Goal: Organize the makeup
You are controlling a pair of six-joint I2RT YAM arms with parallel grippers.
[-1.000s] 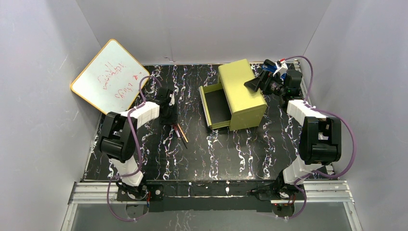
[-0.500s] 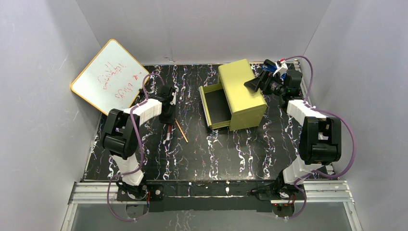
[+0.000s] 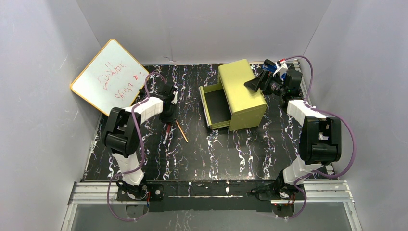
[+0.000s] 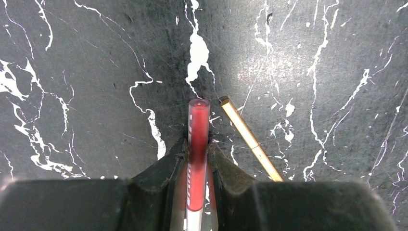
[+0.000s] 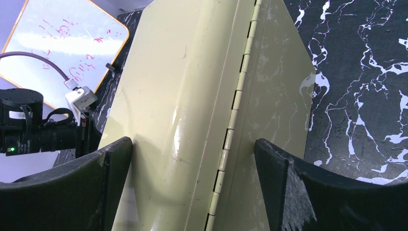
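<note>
A red stick [image 4: 198,126] is held clamped between the fingers of the left gripper [image 4: 198,150], its tip protruding beyond them. A gold stick [image 4: 250,140] is seen lying just right of it on the table [image 4: 86,67]. The right gripper [image 5: 192,147] is spread wide astride the yellow-green box [image 5: 192,72].

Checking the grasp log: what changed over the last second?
The left gripper, shut on the red stick, swung it leftward off the gold pencil's side; it now points toward the near edge. Gold pencil, drawer box and the open right gripper straddling it stayed put.

bare central tabletop [image 3: 231,154], drawer box [image 3: 240,94] right, pencil [image 4: 250,140] beside left tool [image 4: 198,144]
</note>
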